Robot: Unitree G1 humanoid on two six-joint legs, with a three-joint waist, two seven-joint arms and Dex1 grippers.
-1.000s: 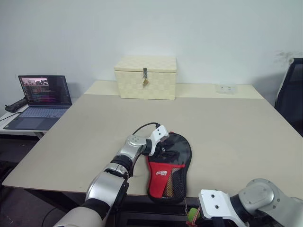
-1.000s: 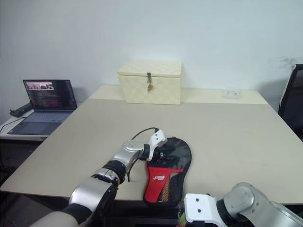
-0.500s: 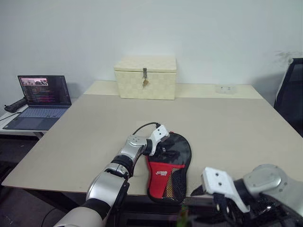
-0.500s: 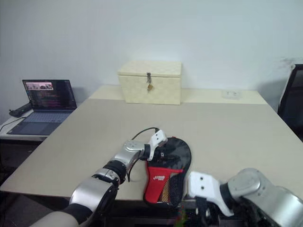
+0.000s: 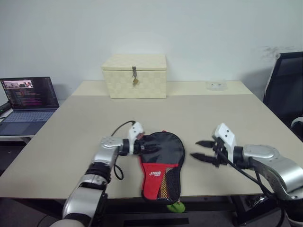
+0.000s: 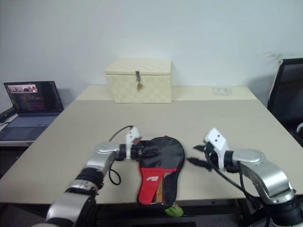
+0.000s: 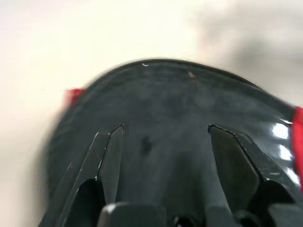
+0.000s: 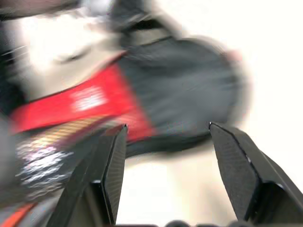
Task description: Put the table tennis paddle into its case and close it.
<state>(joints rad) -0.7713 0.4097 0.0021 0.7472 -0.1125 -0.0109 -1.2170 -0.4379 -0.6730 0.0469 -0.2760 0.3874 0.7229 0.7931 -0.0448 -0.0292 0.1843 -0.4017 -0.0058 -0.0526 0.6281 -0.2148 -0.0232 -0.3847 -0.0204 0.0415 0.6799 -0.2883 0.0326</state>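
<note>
The case (image 5: 166, 152) lies flat near the table's front edge, its round black part away from me and its red logo panel and mesh end hanging over the edge. The table tennis paddle is hidden. My left gripper (image 5: 151, 148) rests at the case's left rim, its fingers (image 7: 111, 153) open and spread over the black fabric (image 7: 180, 99). My right gripper (image 5: 195, 149) hovers open just to the right of the case and points toward it, nothing between its fingers (image 8: 232, 161). The right wrist view takes in the case (image 8: 180, 85).
A cream woven latched box (image 5: 134, 75) stands at the back of the table (image 5: 227, 118). A laptop (image 5: 28, 99) sits on a side desk to the left and a black chair (image 5: 284, 90) stands to the right. A small green thing (image 5: 175, 206) hangs below the case's end.
The camera has turned right. My right gripper rose from below the table's front edge to beside the case and opened. My left gripper slid from over the case to its left rim.
</note>
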